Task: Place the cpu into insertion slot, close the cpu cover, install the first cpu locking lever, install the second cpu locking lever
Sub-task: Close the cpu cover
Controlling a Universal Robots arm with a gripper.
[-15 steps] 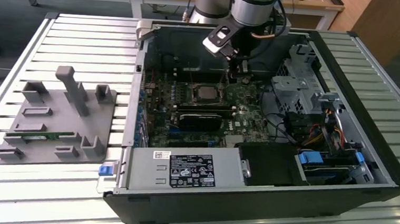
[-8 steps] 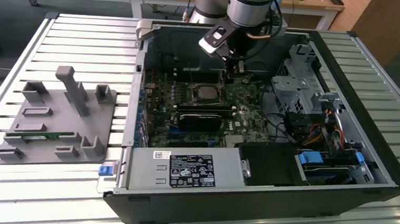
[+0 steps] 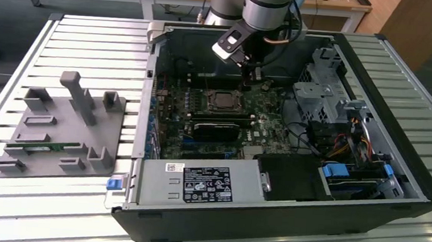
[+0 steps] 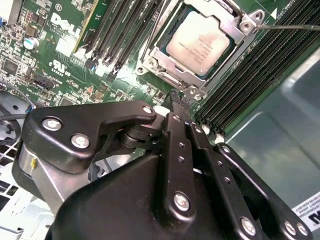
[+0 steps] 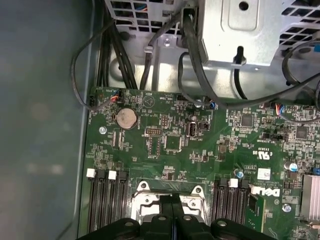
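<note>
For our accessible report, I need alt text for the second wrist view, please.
A silver cpu sits framed by the metal cpu cover on a green motherboard. The black gripper, fingers shut, points its tips at the cover's edge; a thin metal lever sticks out beside it.

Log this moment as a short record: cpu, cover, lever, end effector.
cpu: lying flat in place, grey top showing through the cover's window
cover: down around the cpu
lever: thin rod sticking out past one cover corner; cannot tell if it is latched
end effector: shut, tip at the cover's edge
</note>
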